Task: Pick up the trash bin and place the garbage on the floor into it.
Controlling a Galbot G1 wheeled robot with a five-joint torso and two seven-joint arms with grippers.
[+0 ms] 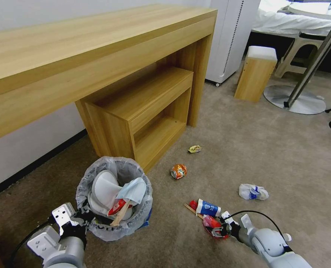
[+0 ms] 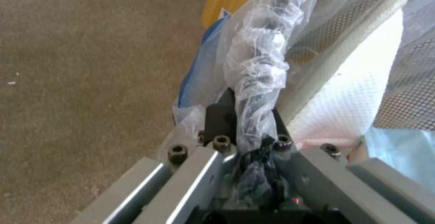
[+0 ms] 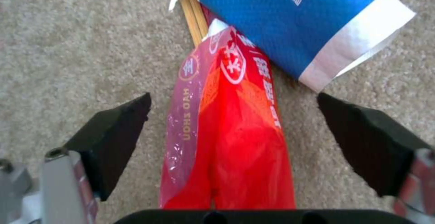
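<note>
The dark mesh trash bin (image 1: 143, 217) stands on the beige floor (image 1: 247, 149), lined with a crinkly clear bag (image 2: 258, 64) and holding white slippers, a blue mask, a red-and-white cup and a wooden stick. My left gripper (image 1: 82, 219) (image 2: 249, 118) is shut on the bin's bagged rim. My right gripper (image 1: 220, 230) (image 3: 233, 98) is open low over the floor, its black fingers (image 3: 118, 132) on either side of a red wrapper (image 3: 236, 142) (image 1: 211, 222). A blue-white packet (image 1: 207, 207) (image 3: 290, 20) and wooden sticks (image 3: 192, 16) lie against that wrapper.
More litter lies on the carpet: a crushed orange can (image 1: 178, 171), a yellow wrapper (image 1: 194, 149) and a white-blue wrapper (image 1: 253, 191). A wooden desk (image 1: 79, 56) with a low shelf unit (image 1: 143, 111) stands behind the bin. A wooden stool (image 1: 255, 72) and a round table base (image 1: 296, 98) stand far right.
</note>
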